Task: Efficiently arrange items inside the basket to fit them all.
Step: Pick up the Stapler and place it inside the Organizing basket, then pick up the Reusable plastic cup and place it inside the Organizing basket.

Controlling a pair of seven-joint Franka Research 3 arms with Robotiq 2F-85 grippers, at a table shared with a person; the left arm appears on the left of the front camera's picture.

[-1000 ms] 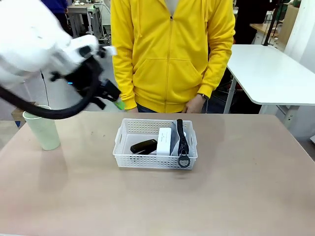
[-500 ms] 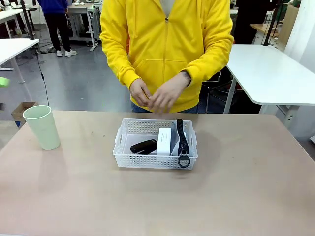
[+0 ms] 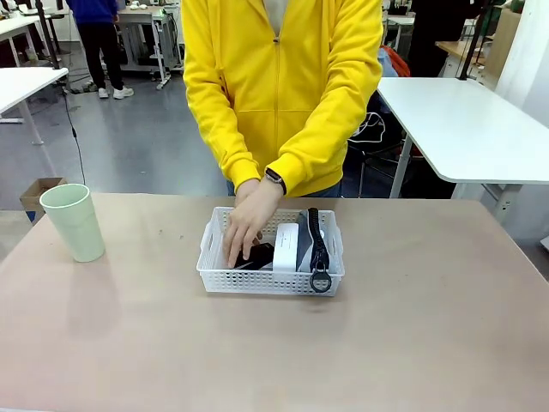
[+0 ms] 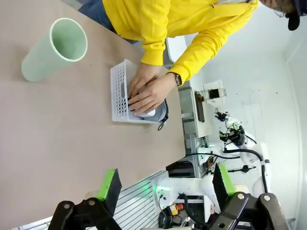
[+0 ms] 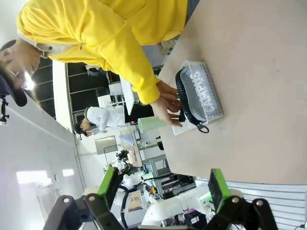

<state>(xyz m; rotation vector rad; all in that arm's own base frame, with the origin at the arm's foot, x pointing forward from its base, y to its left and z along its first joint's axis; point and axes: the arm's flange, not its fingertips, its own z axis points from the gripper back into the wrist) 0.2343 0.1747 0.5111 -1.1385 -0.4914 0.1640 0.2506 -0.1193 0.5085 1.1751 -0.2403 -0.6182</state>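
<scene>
Left gripper (image 4: 166, 178) spread wide, person's hands (image 3: 245, 227) inside basket (image 3: 270, 282)

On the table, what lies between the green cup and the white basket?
Nothing: in the front view the tabletop between the cup and the basket is bare.

The bench (image 3: 412, 343) has a plain, pale brown top. Two things rest directly on it. A white lattice basket (image 3: 214, 273) sits midway between the left and right edges, closer to the far edge than the near one, its long sides parallel to the far edge. A pale green cup (image 3: 75, 223) stands upright near the far left corner, well apart from the basket.
</scene>
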